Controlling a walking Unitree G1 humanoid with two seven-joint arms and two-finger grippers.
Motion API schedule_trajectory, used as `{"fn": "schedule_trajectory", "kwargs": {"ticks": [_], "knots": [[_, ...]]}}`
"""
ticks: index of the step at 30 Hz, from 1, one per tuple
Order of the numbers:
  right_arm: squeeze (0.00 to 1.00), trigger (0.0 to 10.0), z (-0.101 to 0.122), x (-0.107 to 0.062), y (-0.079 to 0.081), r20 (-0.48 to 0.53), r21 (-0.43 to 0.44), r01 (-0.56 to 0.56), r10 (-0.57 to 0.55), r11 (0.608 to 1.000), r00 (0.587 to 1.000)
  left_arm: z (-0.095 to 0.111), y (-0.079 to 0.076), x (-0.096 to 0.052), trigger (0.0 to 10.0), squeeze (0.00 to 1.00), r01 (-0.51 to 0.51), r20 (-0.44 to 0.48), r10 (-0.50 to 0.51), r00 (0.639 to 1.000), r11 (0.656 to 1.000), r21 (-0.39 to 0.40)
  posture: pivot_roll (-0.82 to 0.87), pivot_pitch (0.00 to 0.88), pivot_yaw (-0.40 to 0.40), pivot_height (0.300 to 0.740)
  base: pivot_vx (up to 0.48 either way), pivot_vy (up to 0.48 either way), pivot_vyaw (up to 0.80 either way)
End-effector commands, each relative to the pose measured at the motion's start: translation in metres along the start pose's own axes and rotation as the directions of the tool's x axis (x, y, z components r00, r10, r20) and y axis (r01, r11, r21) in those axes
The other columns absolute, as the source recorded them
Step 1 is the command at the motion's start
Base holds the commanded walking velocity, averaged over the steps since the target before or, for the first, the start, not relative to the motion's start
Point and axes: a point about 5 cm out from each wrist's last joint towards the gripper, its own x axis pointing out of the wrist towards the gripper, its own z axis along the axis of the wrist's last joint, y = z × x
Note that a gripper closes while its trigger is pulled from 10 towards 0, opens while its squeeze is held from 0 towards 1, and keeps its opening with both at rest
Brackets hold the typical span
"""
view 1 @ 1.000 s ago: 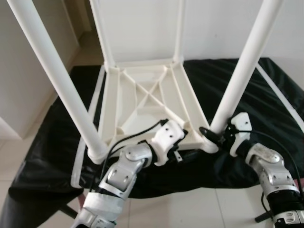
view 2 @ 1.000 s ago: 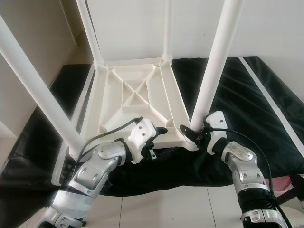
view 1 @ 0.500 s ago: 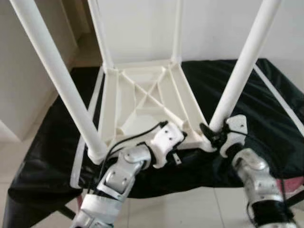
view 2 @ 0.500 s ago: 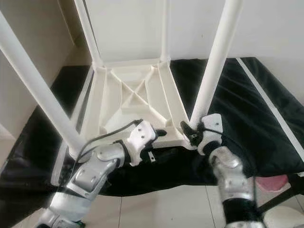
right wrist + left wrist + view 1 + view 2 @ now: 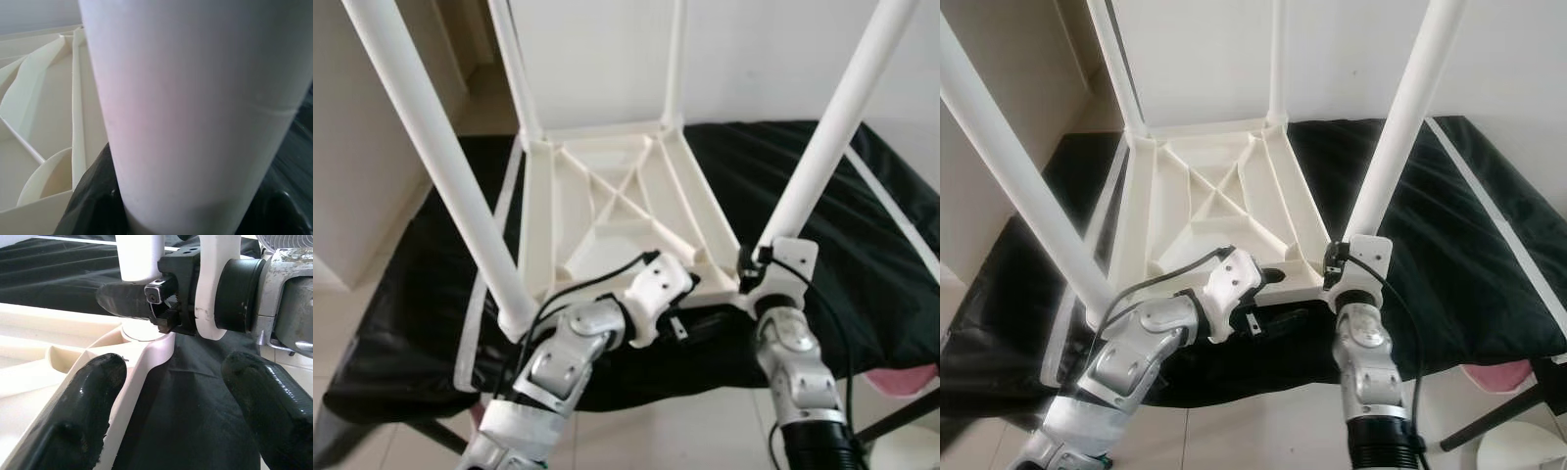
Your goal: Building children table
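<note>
Since a second ago the right forearm has swung from 4 o'clock to almost 6 o'clock beneath its corner, while the right pincer [image 5: 1344, 262] stays clenched around the base of the near right leg [image 5: 1400, 127]. The left pincer [image 5: 171, 396] hangs released just beside that joint, at the near rim of the upturned tabletop [image 5: 617, 211], which lies on a black sheet [image 5: 862, 206]. The plastic looks light, stiff and smooth, probably slippery; low on the leg, near the socket, seems the best hold. No writing is readable.
</note>
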Motion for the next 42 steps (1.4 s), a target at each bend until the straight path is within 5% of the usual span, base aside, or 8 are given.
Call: {"fn": "schedule_trajectory", "kwargs": {"ticks": [1, 33, 34, 35, 36, 42], "knots": [[0.00, 10.0, -0.022, -0.006, 0.000, -0.131, 0.057, 0.038, -0.031, 0.998, 0.991, 0.002, -0.003, 0.000, 10.0, 0.00, 0.030, -0.003, -0.030, 1.000, 1.000, 0.011, -0.13, 0.039, 0.039, 0.740, 0.000, 0.000, 0.00], [0.00, 10.0, -0.016, -0.006, 0.011, -0.135, 0.028, 0.015, -0.011, 0.999, 0.991, 0.002, 0.001, -0.002, 10.0, 0.00, 0.019, -0.012, -0.018, 1.000, 1.000, 0.016, -0.12, 0.035, 0.035, 0.740, 0.000, 0.000, 0.00], [0.57, 10.0, -0.014, -0.006, 0.011, -0.124, 0.030, 0.006, -0.003, 1.000, 0.992, 0.002, 0.001, -0.002, 10.0, 0.00, 0.019, -0.012, -0.019, 1.000, 1.000, 0.017, -0.12, 0.034, 0.036, 0.740, 0.000, 0.000, 0.00], [0.57, 10.0, -0.014, -0.006, 0.011, -0.124, 0.030, 0.006, -0.003, 1.000, 0.992, 0.002, 0.001, -0.002, 10.0, 0.00, 0.019, -0.012, -0.019, 1.000, 1.000, 0.017, -0.12, 0.034, 0.036, 0.740, 0.000, 0.000, 0.00], [1.00, 10.0, -0.012, -0.006, 0.011, -0.113, 0.037, -0.002, 0.006, 0.999, 0.994, 0.002, 0.001, -0.002, 10.0, 0.00, 0.018, -0.012, -0.018, 1.000, 1.000, 0.018, -0.12, 0.035, 0.034, 0.740, 0.000, 0.000, 0.00], [1.00, 10.0, -0.002, -0.002, 0.001, -0.042, 0.018, -0.126, 0.126, 0.992, 0.991, 0.002, 0.002, -0.001, 10.0, 0.00, 0.023, -0.011, -0.023, 1.000, 1.000, 0.017, -0.12, 0.033, 0.037, 0.740, 0.000, 0.000, 0.00]]}}
